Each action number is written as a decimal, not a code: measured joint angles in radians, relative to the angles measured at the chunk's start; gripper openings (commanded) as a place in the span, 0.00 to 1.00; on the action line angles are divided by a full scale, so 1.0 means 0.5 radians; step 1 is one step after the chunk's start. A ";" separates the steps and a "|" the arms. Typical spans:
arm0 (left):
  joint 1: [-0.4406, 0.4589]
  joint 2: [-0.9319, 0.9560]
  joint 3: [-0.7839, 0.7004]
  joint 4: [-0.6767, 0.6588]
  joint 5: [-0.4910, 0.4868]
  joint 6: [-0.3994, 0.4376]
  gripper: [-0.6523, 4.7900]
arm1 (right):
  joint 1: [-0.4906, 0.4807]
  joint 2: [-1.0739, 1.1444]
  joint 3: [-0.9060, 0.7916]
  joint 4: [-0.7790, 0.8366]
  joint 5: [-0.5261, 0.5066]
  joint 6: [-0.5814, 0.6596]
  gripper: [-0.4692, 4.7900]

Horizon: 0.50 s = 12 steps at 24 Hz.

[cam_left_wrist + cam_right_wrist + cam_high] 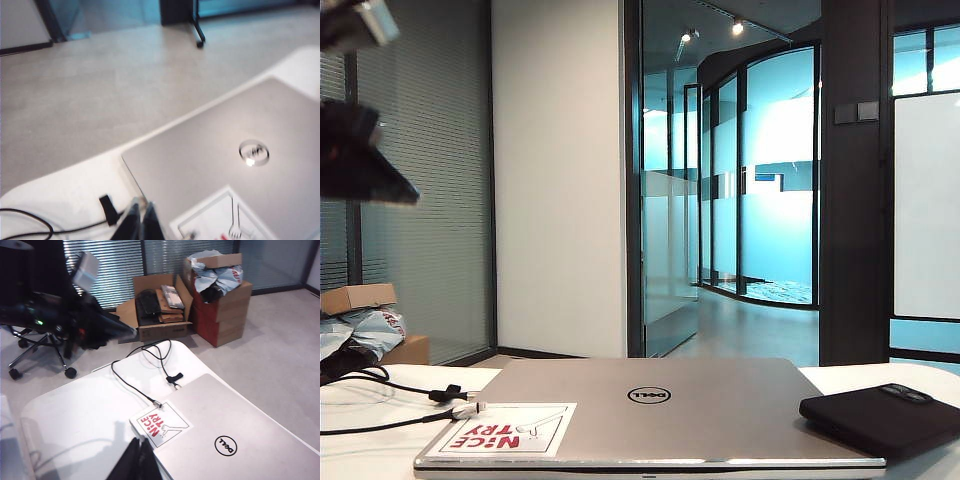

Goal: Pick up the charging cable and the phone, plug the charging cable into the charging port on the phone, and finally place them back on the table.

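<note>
The charging cable (390,384) lies on the white table (370,450) at the left, with its strap knot (445,393) and silver plug tip (470,410) beside the laptop. The black phone (880,415) rests at the right, its near edge on the laptop's corner. My left gripper (140,222) is shut and empty. It hovers above the strap knot (107,209) and shows as a dark shape (405,192) high at the left. My right gripper (140,460) is shut and empty, over the table near the laptop's stickered corner. The cable (130,382) and its plug tip (157,403) lie beyond it.
A closed silver Dell laptop (650,410) with a "NICE TRY" sticker (505,430) fills the table's middle. Cardboard boxes (220,305) and an office chair (40,355) stand on the floor beyond the table's far end.
</note>
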 measured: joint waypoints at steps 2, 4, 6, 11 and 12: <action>-0.005 0.083 0.000 -0.020 0.000 0.101 0.11 | 0.005 -0.002 0.000 0.000 0.002 -0.001 0.09; -0.002 0.196 0.000 -0.028 -0.001 0.222 0.11 | 0.005 -0.002 0.000 0.000 0.002 0.000 0.09; -0.002 0.270 0.000 -0.037 -0.001 0.300 0.13 | 0.005 -0.002 0.000 0.000 0.002 -0.001 0.09; -0.002 0.510 0.000 0.003 -0.002 0.426 0.68 | 0.005 -0.002 0.000 0.000 0.003 0.000 0.09; -0.002 0.540 0.000 0.027 -0.001 0.533 0.75 | 0.005 -0.002 0.000 0.000 0.003 -0.001 0.09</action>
